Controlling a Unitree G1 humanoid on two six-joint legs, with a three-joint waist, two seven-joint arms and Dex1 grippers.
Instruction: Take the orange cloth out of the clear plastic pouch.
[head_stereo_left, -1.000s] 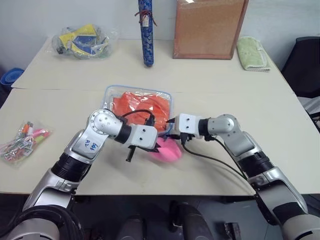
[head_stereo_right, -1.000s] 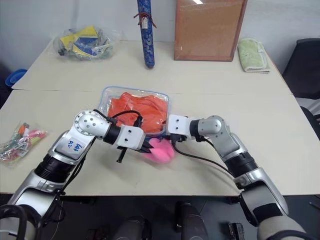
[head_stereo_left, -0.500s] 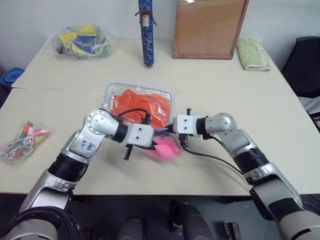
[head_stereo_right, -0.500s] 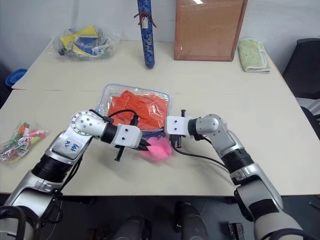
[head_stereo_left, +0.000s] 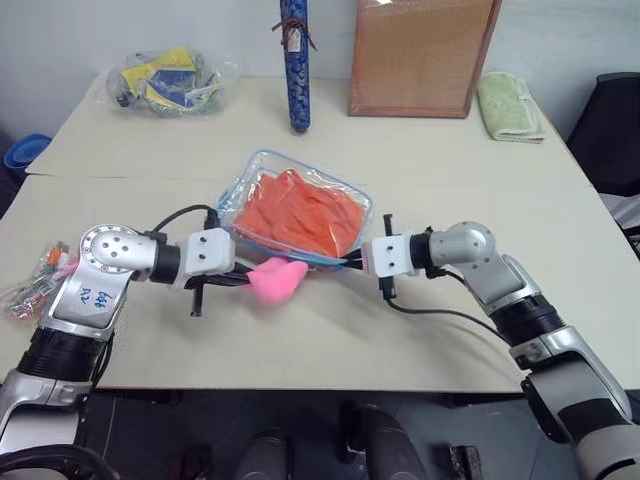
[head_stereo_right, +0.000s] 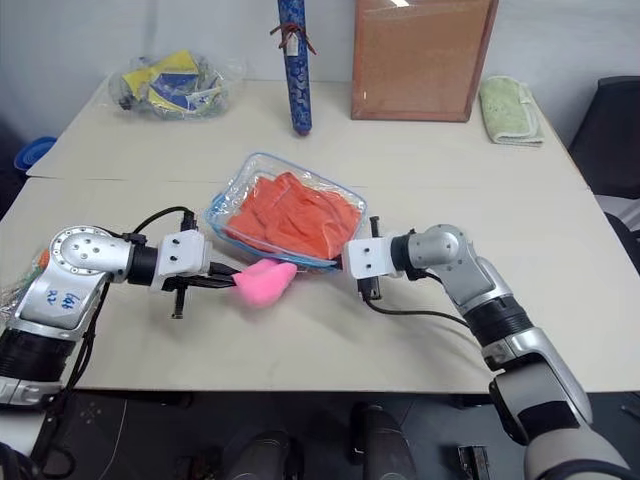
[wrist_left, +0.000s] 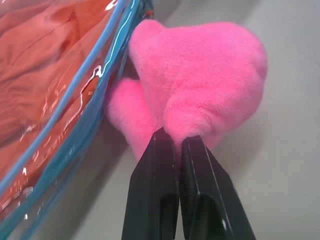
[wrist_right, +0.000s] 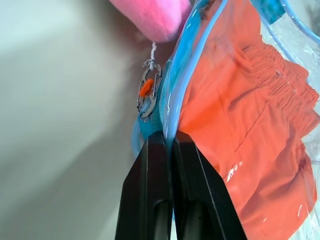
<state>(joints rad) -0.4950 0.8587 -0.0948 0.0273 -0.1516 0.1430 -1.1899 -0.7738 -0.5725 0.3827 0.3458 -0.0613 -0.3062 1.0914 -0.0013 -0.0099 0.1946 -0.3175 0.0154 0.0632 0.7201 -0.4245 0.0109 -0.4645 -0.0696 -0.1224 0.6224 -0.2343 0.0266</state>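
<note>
The left gripper (wrist_left: 178, 142) is pinched tight on the pink pom-pom (wrist_left: 200, 80). The right gripper (wrist_right: 171, 139) is pinched tight on the blue edge of the clear pouch (head_stereo_left: 262, 172). The pouch stretches between them, partly lifted off the table (head_stereo_left: 420, 150). The orange cloth (head_stereo_left: 303, 210) is inside it. Close up, a small metal clip (wrist_right: 149, 91) hangs by the pom-pom.

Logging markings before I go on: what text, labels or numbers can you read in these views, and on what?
Blue handwritten marks on the left arm's round joint cover: too small to read.
Tag tied on the blue patterned roll: no readable text.
Clear plastic pouch, orange cloth, pink pom-pom: no text visible.
</note>
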